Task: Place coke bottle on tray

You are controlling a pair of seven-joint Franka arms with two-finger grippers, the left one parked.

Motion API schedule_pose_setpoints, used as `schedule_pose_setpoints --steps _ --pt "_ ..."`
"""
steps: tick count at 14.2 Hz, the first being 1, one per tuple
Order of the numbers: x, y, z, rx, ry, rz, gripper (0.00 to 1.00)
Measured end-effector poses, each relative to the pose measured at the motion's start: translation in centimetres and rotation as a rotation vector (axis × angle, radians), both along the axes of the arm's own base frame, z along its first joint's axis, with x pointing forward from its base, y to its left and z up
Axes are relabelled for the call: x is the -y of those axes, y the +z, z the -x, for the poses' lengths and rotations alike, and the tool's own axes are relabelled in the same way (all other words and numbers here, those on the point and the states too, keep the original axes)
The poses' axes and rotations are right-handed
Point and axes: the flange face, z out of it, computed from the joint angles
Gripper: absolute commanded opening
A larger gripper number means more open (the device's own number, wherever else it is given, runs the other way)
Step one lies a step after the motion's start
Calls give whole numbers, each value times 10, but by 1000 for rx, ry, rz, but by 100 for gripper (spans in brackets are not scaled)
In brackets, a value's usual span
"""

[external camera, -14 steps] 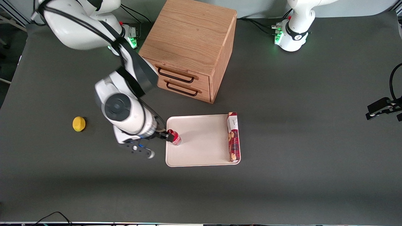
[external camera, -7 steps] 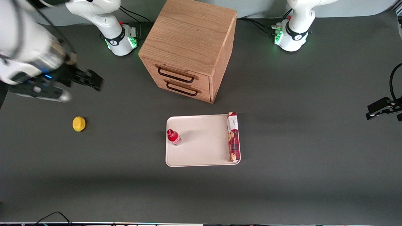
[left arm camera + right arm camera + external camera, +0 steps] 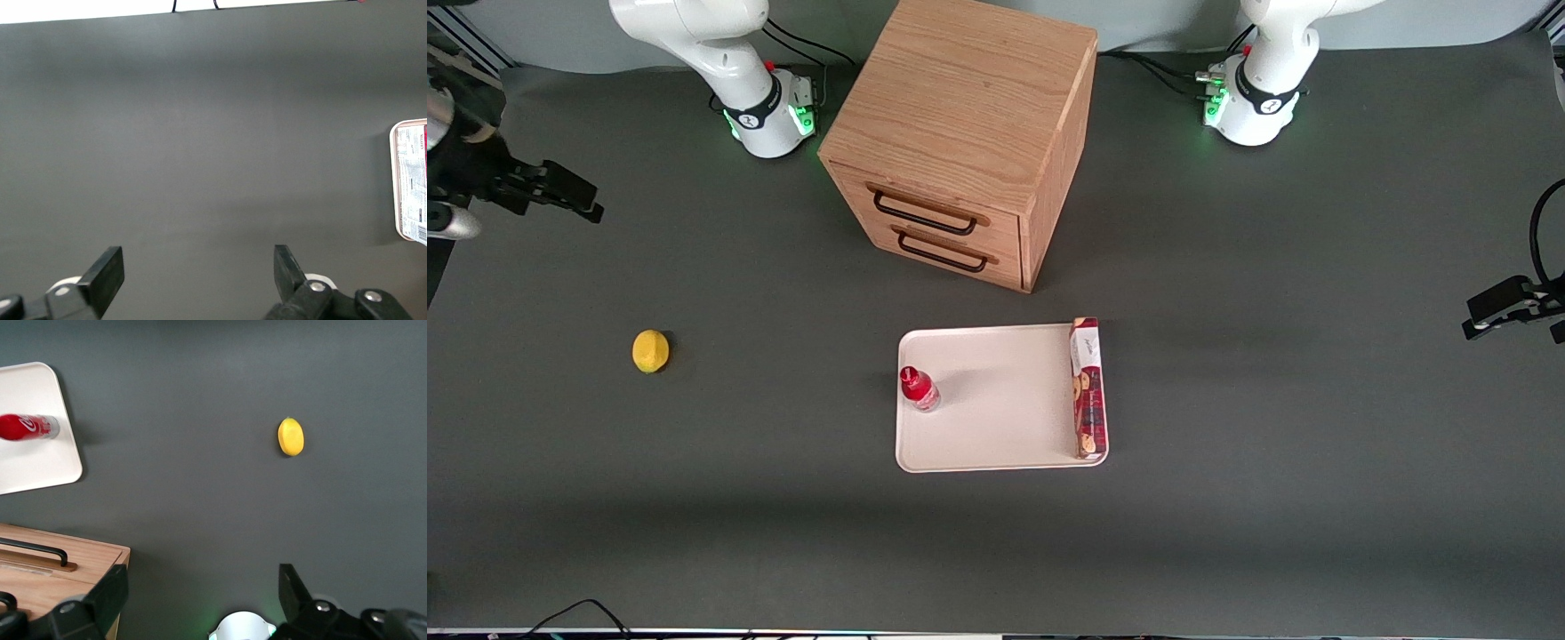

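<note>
Already the coke bottle (image 3: 918, 388) is standing upright on the tray (image 3: 996, 436), close to the rim on the working arm's side, so the placement is looking done. The pincer (image 3: 560, 197) is hanging wide and empty, high over the working arm's end of the worktop (image 3: 1272, 498), well apart from the bottle. What is worrying me is that narrow footing: the bottle is sitting so near the rim that any jolt to the worktop could be toppling it off and rolling it away. The cookie box (image 3: 1087, 388) is lying along the tray's edge toward the parked arm and the lemon (image 3: 651, 350) is resting well apart; neither is threatening it.
</note>
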Motion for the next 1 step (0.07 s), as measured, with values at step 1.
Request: schedule_pose_setpoints --steps 1 --pt "-3 -4 0 2 4 -4 100"
